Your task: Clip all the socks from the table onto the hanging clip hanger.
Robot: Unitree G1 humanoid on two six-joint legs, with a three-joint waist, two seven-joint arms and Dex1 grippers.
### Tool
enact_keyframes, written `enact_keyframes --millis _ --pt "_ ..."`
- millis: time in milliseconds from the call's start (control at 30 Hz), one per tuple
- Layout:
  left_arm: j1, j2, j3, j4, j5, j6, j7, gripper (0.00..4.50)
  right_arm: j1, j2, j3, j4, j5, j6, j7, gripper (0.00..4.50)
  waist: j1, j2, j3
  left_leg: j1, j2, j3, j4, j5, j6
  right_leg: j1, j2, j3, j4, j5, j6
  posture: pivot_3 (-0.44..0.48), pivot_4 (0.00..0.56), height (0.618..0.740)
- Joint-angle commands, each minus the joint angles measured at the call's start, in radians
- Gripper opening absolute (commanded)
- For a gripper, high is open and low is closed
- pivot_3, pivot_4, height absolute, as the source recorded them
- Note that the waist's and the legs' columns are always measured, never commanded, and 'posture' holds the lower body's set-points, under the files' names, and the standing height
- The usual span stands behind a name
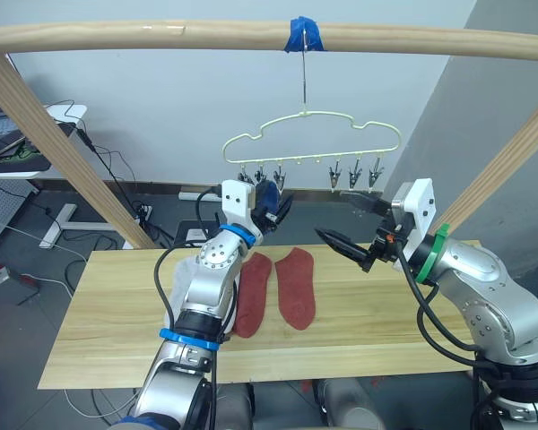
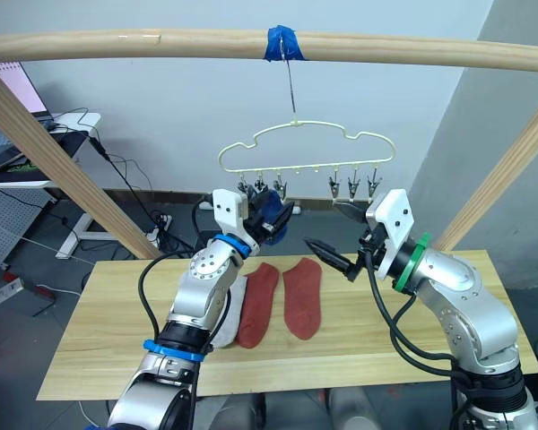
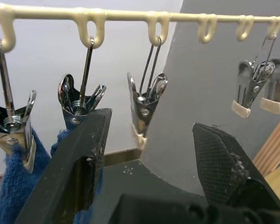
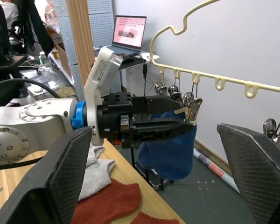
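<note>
Because the left gripper (image 1: pixel 276 204) is raised right up among the small metal clips (image 3: pixel 147 105) with its two black fingers spread and nothing pinched between them, the main risk I see is a knock: the thin pale yellow wire clip hanger (image 1: pixel 314 136) dangles freely from the round wooden pole (image 1: pixel 161 38) and could swing, or the soft blue sock (image 4: pixel 170 149) hanging from the clips beside those fingers could be tugged loose. Nearest on the long light wood plank table (image 1: pixel 359 322) lie two rust red ankle socks (image 1: pixel 295 287) side by side, with a light grey sock (image 4: pixel 95 172) just beside them under the left arm. Above them the right gripper (image 1: pixel 345 244) hovers wide open and empty, near the hanger's bare clips.
</note>
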Motion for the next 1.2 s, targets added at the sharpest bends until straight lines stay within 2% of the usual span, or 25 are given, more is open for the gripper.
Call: enact_keyframes --millis 33,467,1200 --pt "-0.043 -0.011 0.017 0.023 0.003 -0.048 -0.002 3.06 -0.011 -0.011 -0.016 -0.045 0.009 -0.009 -0.014 4.50 -0.003 0.000 0.000 0.000 0.000 0.000 0.000 0.000 0.000 0.000 0.000 0.000 0.000 0.000 0.000 -0.220 0.168 0.740" --pt "-0.109 -0.020 0.022 0.100 0.006 -0.101 -0.001 3.06 -0.011 -0.015 -0.012 -0.038 0.007 -0.019 -0.023 4.50 -0.021 0.000 0.000 0.000 0.000 0.000 0.002 0.000 0.000 0.001 0.000 0.000 0.001 0.000 0.001 -0.229 0.170 0.740" --pt "-0.128 -0.034 0.021 0.131 0.008 -0.129 -0.014 3.06 0.009 -0.027 -0.014 -0.040 0.000 -0.033 -0.031 4.50 -0.025 0.000 0.000 0.000 0.000 0.000 0.002 0.000 0.000 0.001 0.000 0.000 0.001 0.000 0.001 -0.244 0.172 0.740"
